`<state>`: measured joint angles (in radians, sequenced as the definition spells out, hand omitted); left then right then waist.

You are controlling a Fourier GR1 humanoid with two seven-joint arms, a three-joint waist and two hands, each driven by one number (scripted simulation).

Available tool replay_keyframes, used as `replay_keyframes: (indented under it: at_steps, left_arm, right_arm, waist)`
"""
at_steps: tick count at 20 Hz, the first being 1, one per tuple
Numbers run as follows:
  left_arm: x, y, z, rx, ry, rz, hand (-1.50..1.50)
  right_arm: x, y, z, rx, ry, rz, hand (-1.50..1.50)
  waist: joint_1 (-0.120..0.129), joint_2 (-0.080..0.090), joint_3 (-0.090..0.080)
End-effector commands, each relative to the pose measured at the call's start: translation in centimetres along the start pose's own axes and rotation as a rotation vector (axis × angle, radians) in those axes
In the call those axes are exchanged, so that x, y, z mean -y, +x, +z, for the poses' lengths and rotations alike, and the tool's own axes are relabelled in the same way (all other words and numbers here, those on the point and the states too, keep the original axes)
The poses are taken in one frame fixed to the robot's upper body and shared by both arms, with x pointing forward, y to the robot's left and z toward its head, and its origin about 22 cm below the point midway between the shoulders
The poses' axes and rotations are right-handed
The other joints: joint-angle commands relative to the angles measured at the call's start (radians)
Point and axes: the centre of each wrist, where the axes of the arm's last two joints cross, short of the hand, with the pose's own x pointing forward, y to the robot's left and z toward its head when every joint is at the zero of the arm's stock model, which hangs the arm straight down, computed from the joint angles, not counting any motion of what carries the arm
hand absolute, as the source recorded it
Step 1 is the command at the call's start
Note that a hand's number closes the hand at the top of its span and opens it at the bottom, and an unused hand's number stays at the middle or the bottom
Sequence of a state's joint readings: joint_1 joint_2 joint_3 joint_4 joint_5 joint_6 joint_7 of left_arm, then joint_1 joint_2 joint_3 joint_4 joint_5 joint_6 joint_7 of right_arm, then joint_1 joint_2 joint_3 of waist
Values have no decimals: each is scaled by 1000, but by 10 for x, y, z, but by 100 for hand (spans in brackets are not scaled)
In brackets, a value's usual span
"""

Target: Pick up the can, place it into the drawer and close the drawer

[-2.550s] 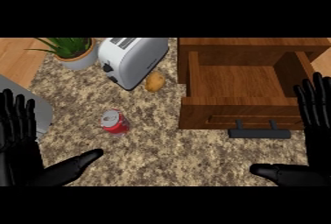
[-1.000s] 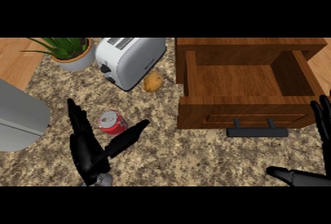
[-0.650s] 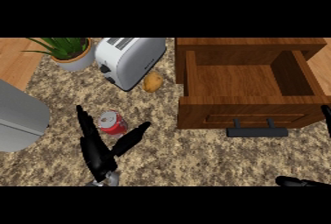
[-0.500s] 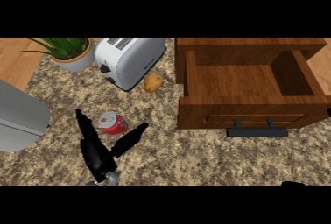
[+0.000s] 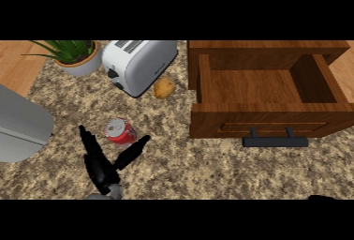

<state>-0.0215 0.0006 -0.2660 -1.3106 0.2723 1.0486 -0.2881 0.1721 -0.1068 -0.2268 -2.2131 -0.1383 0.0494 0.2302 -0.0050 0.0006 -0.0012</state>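
A red can [image 5: 121, 131] lies on the speckled counter, left of centre, its silver top facing up and left. My left hand [image 5: 101, 168] comes up from the lower edge just below it, open, with straight fingers [image 5: 89, 143] to the can's left and the thumb [image 5: 134, 150] spread below its right side. No finger curls round the can. The wooden drawer [image 5: 266, 116] stands pulled open at the right, its inside bare, with a black handle [image 5: 275, 141] on its front. Only a sliver of my right hand [image 5: 322, 197] shows at the lower right edge.
A white toaster [image 5: 138, 63] and a potted plant [image 5: 72, 55] stand at the back left. A small brown potato [image 5: 164, 87] lies between the toaster and the drawer. A grey appliance [image 5: 21, 125] fills the left edge.
My left hand swung in from the left edge to just below the can and settled there. My right hand sank to the lower right edge, almost out of view.
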Motion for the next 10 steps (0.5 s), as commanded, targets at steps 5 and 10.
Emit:
replay_keyframes:
  at_steps: [5,10]
  left_arm:
    - [12,-35,-15,-26,24,4,-150]
    - [4,-54,-18,-48,49,41,-150]
  right_arm:
    - [10,-10,-8,-23,11,8,-150]
    - [-4,19,-3,9,1,2,-150]
  waist:
    - [-4,2,0]
    - [-2,0,0]
